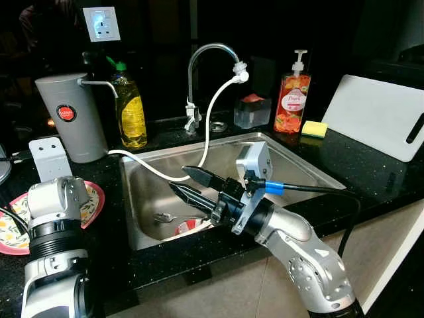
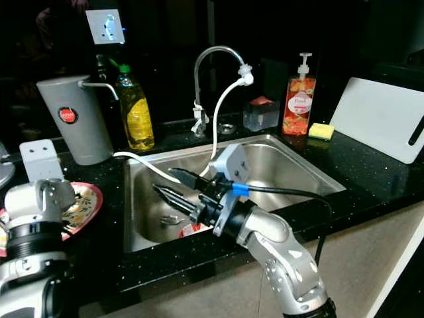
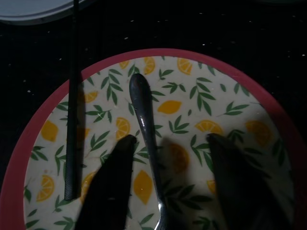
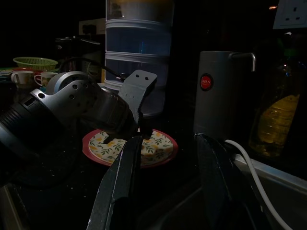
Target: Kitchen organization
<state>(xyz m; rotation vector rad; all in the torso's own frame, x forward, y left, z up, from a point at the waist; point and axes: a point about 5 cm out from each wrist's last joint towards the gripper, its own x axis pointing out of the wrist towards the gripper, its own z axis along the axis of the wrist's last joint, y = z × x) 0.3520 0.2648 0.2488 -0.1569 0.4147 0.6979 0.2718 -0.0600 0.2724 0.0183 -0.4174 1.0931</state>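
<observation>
At lower left, our left gripper [image 3: 168, 187] hangs wide open over a spoon [image 3: 146, 139] on the lemon-print plate [image 1: 93, 199]. At centre, our right gripper [image 1: 189, 182] hovers open and empty above the sink [image 1: 298, 165]. We judge straddling the handle squarely before closing best.

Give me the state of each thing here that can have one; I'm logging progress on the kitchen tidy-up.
left gripper: open, over the plate.
right gripper: open, above the sink, holding nothing.
plate: on the counter, a spoon and a black stick on it.
spoon: lying on the plate, between the fingers.
sink: no water running, utensil and red item at bottom.
faucet: off, white hose attached.
soap dispenser: upright, partly full.
</observation>
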